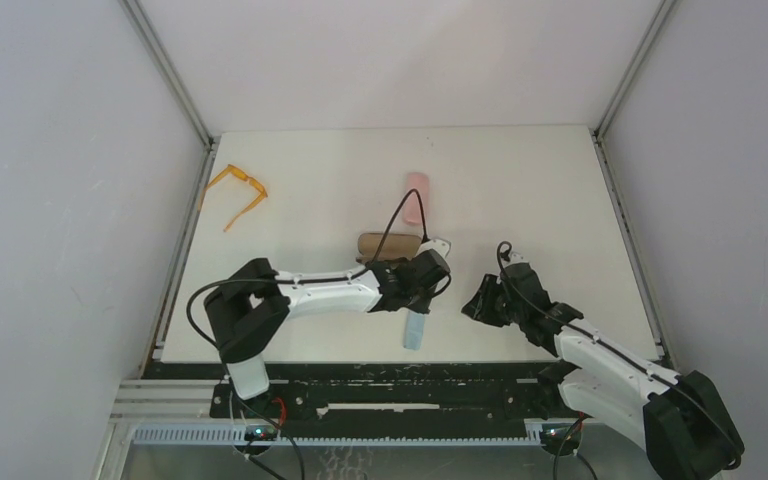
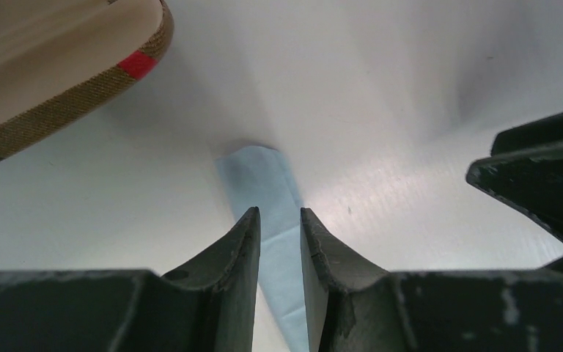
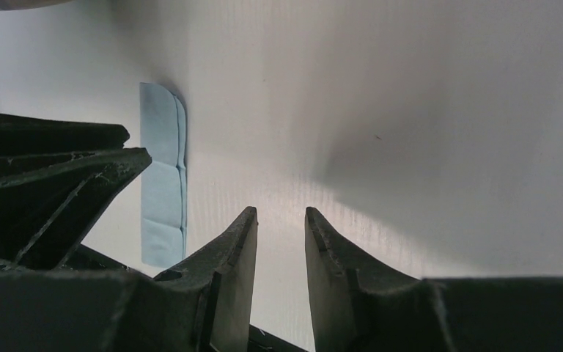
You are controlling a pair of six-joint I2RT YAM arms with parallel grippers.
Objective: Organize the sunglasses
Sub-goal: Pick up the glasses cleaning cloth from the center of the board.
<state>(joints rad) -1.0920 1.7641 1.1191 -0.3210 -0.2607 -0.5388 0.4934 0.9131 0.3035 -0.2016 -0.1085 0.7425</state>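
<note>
Left tool [image 2: 279,220] and right tool [image 3: 281,220] each stand slightly apart and empty above the worktop [image 1: 520,190], orange sunglasses [image 1: 238,193] lying far left, blue cloth [image 1: 415,330] near centre.

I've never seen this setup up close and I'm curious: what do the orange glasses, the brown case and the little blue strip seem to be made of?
The orange sunglasses look like thin translucent plastic; the table shows through the frame. The brown case seems fabric-covered: a woven check with a red patch, matte. The blue strip looks like a soft folded cloth, showing creases and layered edges, though paper can't be ruled out.
</note>
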